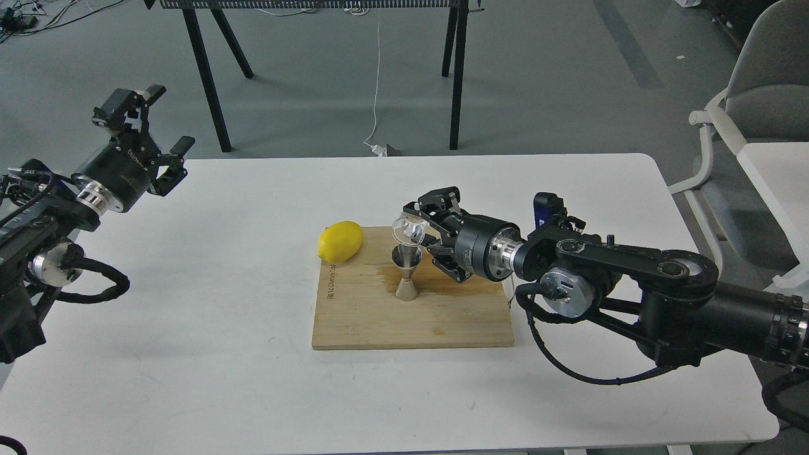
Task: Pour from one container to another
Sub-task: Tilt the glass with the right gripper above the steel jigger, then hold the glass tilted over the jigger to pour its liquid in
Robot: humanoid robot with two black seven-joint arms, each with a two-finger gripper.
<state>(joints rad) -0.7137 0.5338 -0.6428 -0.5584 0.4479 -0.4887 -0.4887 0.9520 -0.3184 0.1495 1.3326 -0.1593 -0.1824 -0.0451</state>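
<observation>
The small clear glass cup (pixel 409 230) is tipped on its side just above the mouth of the steel jigger (pixel 406 272). My right gripper (pixel 422 229) is shut on the cup, reaching in from the right. The jigger stands upright on the wooden cutting board (pixel 379 316), near its middle. My left gripper (pixel 148 117) is open and raised at the table's far left edge, well away from the board, with nothing in it.
A yellow lemon (pixel 340 241) lies on the board's back left corner, left of the jigger. The board shows a darker wet patch around the jigger. A grey chair (pixel 758 82) stands off the white table (pixel 189 354) to the right.
</observation>
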